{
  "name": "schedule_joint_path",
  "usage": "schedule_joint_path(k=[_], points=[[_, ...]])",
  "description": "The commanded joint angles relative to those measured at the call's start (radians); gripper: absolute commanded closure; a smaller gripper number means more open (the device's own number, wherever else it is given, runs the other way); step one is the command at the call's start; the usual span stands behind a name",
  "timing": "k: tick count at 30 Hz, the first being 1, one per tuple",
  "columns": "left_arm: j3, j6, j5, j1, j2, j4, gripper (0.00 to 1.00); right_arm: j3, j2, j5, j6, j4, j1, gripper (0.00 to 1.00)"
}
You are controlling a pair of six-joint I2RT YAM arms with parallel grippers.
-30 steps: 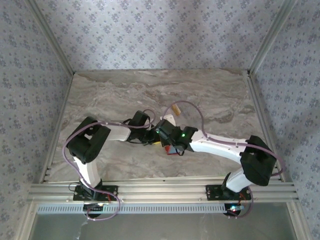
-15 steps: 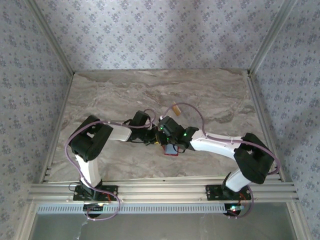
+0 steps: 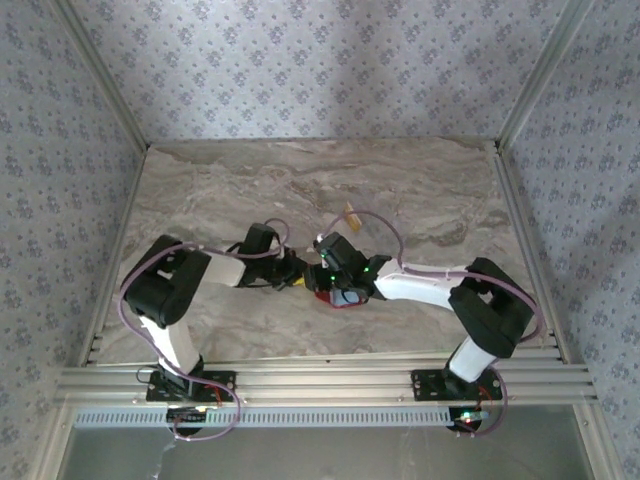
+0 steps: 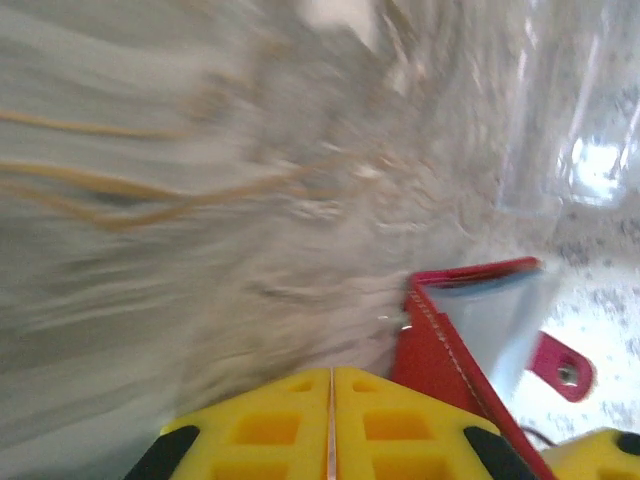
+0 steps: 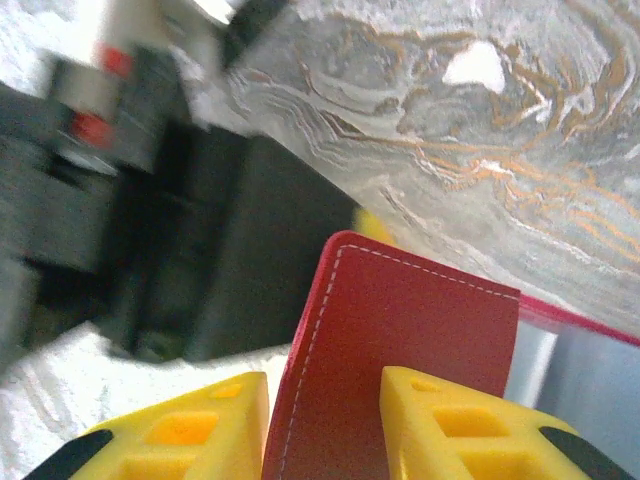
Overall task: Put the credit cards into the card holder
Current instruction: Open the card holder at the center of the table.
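- Mid-table, right claw is opening at the open red holder; left claw, pressed together and empty, sits at its 9 o'clock.
- Tan card lies out at 12 o'clock, yet to go in.
- Pale blue layer inside: card or lining, unclear.

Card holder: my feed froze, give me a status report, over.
Left gripper shut, empty, close beside card holder. Right gripper opening at its raised flap. Holder open, pale inside showing.
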Motion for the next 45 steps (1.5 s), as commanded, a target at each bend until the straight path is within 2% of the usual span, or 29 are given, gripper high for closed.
schedule_joint_path(k=[1,6,10,12,17,25,28,32,39,45], points=[[-0.045,0.002,-0.103,0.064,-0.082,-0.109,0.91,0.005,0.036,-0.026,0.008,-0.018,-0.014,0.60],[-0.052,0.060,-0.170,0.092,-0.196,-0.204,0.90,0.009,0.059,-0.063,0.005,-0.002,-0.014,0.53],[-0.019,0.109,-0.166,0.067,-0.221,-0.237,0.88,-0.009,0.044,-0.130,0.008,0.028,-0.036,0.46],[0.005,0.138,-0.167,0.033,-0.226,-0.248,0.86,-0.018,0.038,-0.139,0.016,0.027,-0.050,0.47],[0.071,0.188,-0.179,-0.070,-0.200,-0.273,0.86,-0.070,0.032,-0.207,0.067,0.097,-0.089,0.56],[0.112,0.184,-0.173,-0.141,-0.111,-0.253,0.87,-0.124,0.009,-0.218,0.089,0.135,-0.112,0.83],[0.118,0.164,-0.161,-0.142,-0.064,-0.244,0.89,-0.136,-0.009,-0.223,0.093,0.139,-0.123,0.88],[0.129,0.148,-0.148,-0.149,-0.013,-0.241,0.90,-0.140,-0.029,-0.223,0.092,0.129,-0.134,0.88],[0.184,0.205,-0.202,-0.151,0.023,-0.367,0.92,-0.088,-0.092,-0.114,0.003,-0.053,-0.145,0.78],[0.201,0.249,-0.253,-0.145,-0.001,-0.440,0.92,-0.021,-0.080,0.037,-0.061,-0.237,-0.153,0.78]])
